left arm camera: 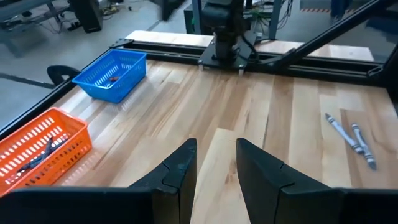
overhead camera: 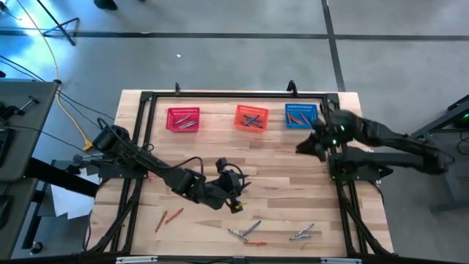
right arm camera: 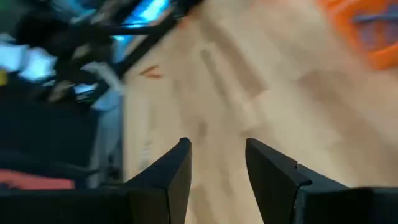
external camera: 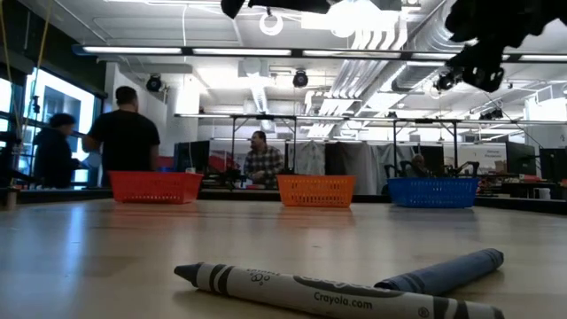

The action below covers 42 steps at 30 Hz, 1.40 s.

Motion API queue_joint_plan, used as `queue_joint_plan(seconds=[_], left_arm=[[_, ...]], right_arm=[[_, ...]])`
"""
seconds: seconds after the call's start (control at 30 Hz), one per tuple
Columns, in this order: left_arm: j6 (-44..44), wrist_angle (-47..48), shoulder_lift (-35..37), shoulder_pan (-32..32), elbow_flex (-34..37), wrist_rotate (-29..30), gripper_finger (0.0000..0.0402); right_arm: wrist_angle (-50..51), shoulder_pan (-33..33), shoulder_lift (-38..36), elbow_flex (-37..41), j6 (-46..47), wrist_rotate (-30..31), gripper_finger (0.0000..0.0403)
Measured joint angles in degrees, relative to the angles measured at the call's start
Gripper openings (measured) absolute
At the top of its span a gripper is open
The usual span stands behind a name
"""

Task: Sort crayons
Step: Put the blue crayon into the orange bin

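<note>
We see grey crayons (overhead camera: 248, 232) lying flat, slanted, near the surface's (overhead camera: 293, 183) front edge; both hands, left (left arm camera: 215, 163) and right (right arm camera: 216, 158), gape empty.

Floor: grey concrete (overhead camera: 242, 59) around the wooden surface (overhead camera: 278, 158).
Ceiling: white ducts (external camera: 390, 35), strip lights (external camera: 151, 50).
9 o'clock: bright window (external camera: 53, 111).

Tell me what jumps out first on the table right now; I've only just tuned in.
Three mesh baskets line the far edge: the red basket, orange basket and blue basket, each already holding crayons. Loose crayons remain near the front edge: a red-orange pair and grey ones. The left gripper hangs open over mid-table, and the right gripper is open just in front of the blue basket, neither holding anything.
</note>
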<state>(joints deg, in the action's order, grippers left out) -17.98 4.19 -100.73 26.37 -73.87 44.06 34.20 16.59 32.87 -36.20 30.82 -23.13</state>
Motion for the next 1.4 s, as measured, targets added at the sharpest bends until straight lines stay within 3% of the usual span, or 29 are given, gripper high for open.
queue_joint_plan(seconds=[0.17,0.33,0.57,0.73,0.9,1.07,1.4], left_arm=[[-0.1,0.8,0.0,-0.9,0.0,0.0,0.0101],[-1.1,0.8,0.0,-1.3,0.0,0.0,0.0101],[-1.5,0.8,0.0,-1.2,0.0,-0.8,0.0101],[-3.0,0.8,0.0,-0.2,0.0,-4.6,0.0101],[-3.4,2.4,0.5,2.0,0.0,-9.0,0.0101],[-10.0,8.2,2.5,5.1,0.0,-9.0,0.0101],[-20.8,16.0,3.6,11.2,-0.1,-8.8,0.0101]], right_arm=[[-15.7,-17.8,-1.6,8.8,11.6,7.5,0.0144],[-34.3,-31.4,6.5,16.7,18.2,12.6,0.0144],[-37.8,-39.9,22.7,11.7,15.0,16.1,0.0144],[-32.5,-42.9,33.9,1.1,8.2,15.5,0.0144],[-16.4,-45.2,43.8,-13.0,0.0,15.1,0.0144],[-4.0,-47.1,51.8,-24.5,-5.3,17.6,0.0144],[0.0,-50.1,69.3,-36.1,-11.0,19.0,0.0144]])
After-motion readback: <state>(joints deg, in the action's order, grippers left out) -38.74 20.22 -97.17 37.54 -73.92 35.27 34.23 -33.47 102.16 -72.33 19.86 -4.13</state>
